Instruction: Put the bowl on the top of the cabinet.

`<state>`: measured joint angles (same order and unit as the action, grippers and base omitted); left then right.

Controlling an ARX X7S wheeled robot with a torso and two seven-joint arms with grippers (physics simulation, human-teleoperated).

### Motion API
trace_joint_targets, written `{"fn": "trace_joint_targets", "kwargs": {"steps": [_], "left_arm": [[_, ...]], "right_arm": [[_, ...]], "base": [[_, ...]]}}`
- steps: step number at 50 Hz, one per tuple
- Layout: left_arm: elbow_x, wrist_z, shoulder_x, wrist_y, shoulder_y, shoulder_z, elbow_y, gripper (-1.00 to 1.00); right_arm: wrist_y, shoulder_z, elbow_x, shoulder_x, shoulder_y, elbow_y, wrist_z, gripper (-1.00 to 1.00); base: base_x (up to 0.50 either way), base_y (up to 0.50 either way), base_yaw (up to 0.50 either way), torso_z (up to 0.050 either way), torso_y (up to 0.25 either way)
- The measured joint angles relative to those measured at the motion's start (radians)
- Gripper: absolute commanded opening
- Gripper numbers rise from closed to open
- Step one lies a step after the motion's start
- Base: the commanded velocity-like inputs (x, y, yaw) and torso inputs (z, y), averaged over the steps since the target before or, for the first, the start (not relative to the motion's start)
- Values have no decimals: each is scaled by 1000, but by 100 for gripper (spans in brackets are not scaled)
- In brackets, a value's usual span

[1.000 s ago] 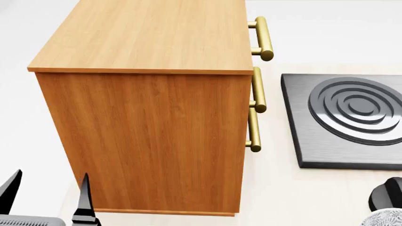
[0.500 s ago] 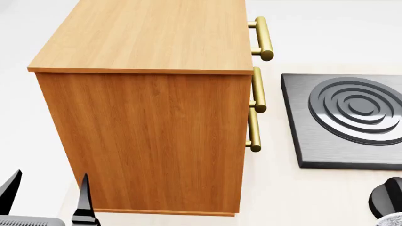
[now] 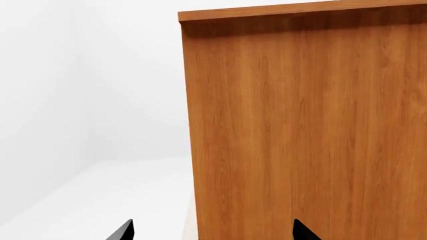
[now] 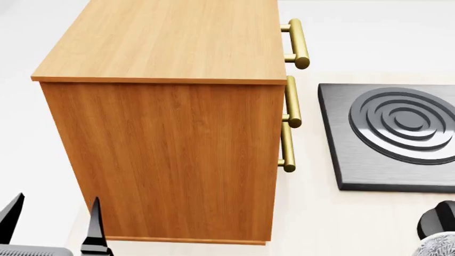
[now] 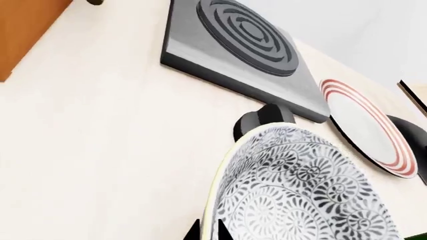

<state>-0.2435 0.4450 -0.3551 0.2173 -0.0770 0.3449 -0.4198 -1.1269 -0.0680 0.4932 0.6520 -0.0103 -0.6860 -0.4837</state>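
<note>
Currently: bowl (image 5: 300, 190) gripped at its rim by right gripper (image 5: 208, 231); left gripper (image 4: 50, 224) released, near cabinet (image 4: 170, 106).

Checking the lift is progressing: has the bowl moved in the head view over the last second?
Yes. The bowl dipped toward the frame's bottom edge, then rose again beside the fixed black knob, ending roughly where it started.

The bowl (image 5: 300, 190), deep and white with a fine pattern of small grey dashes, is tilted, its rim between the right tool's (image 5: 208, 231) fingertips. The cabinet (image 4: 170, 106), tall orange-brown wood-grain with brass bar handles, stands upright just beyond the left tool (image 4: 50, 226).
</note>
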Motion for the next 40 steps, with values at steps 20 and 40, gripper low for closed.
{"fn": "trace_joint_targets", "kwargs": {"steps": [20,40], "left_arm": [[-9,3,-9,-11,7,-6,-1,100],[-11,6,-15,-14,7,-5,5,100]], "right_arm": [[-287,69,161,-34,288,-150,-38,-100],[-399,-122,988,40,897,110,-669,-100]], "base": [[0,0,0,0,0],[0,0,0,0,1]]}}
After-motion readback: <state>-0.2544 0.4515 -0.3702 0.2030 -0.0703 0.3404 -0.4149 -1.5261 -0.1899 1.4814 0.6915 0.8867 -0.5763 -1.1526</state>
